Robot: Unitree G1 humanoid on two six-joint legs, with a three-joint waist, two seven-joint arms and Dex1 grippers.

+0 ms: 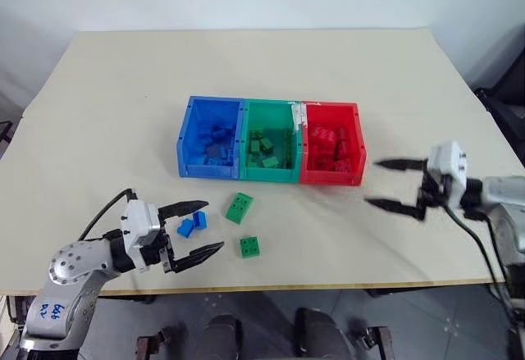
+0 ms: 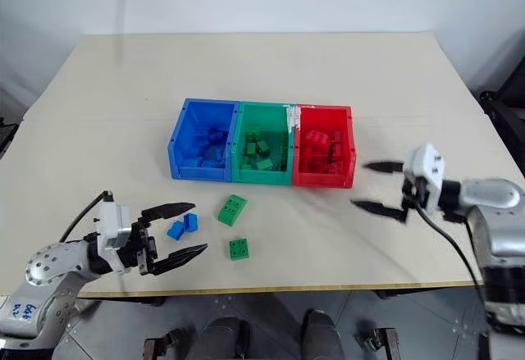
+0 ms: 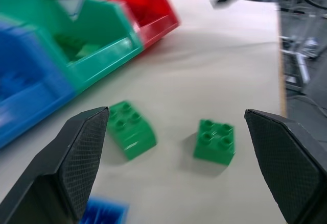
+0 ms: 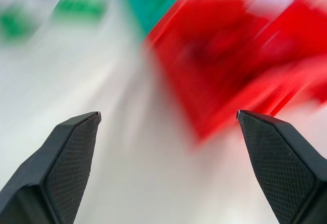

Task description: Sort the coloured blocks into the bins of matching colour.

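Left gripper (image 1: 199,229) at the near table edge, fingers spread wide, nothing held, levelled toward the loose bricks. Blue blocks (image 1: 191,225), two of them touching, sat right between its tips in the head view, but the square green is likely the next pick; pre-opened stance looked like setup for a straddle, not a grasp yet. Nearer green block (image 1: 251,247) lay just beside them toward the middle, square type, studs up. Farther green block (image 1: 239,207) a little beyond, longer type, tilted, close to the front wall of the bins. Both greens seen between the left fingers in the left wrist view too, so the approach line could drift onto either colour. Right gripper (image 1: 395,184) hung off to the right of the row, jaws wide apart, empty, pointed back toward the red bin (image 1: 356,148); position read as clear of the rim, moving fast, probably on its way to the loose green blocks. No loose red brick visible on the table (image 1: 123,106). Bins in a joined row mid-table: blue bin (image 1: 185,143) on the left, green bin (image 1: 271,177) centre, red on the right, each already holding bricks of its own colour. Judged well along: four loose pieces left, two blue, two green. Risk: the touching blues might come up as a pair or one might get knocked aside.
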